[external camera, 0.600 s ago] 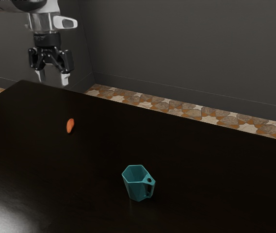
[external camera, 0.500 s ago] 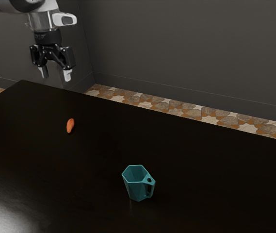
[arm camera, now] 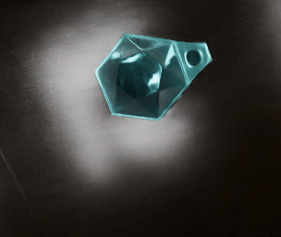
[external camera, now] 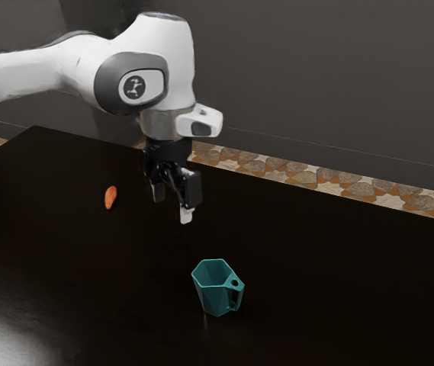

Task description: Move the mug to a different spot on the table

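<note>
From the side, you see the white arm (external camera: pixel 72 65) reaching over the dark desk (external camera: pixel 339 252) with the claw (external camera: pixel 172 206) hanging in the air, its two black fingers apart. The teal mug (external camera: pixel 217 287) stands upright on the desk. The claw is above the mug and a little toward the exterior view's left of it, not touching it. A small orange piece (external camera: pixel 110 197) lies well apart from the mug, farther toward the exterior view's left, and a patterned floor strip (external camera: pixel 316 179) runs beyond the mug past the desk's far edge.

The wrist view looks down into the mug (arm camera: pixel 145 76). There you can make out its six-sided rim, its faceted inside and a flat handle tab pierced by a round hole.

A round emblem (external camera: pixel 134 86) sits on the arm's grey joint cap, too small to read.
</note>
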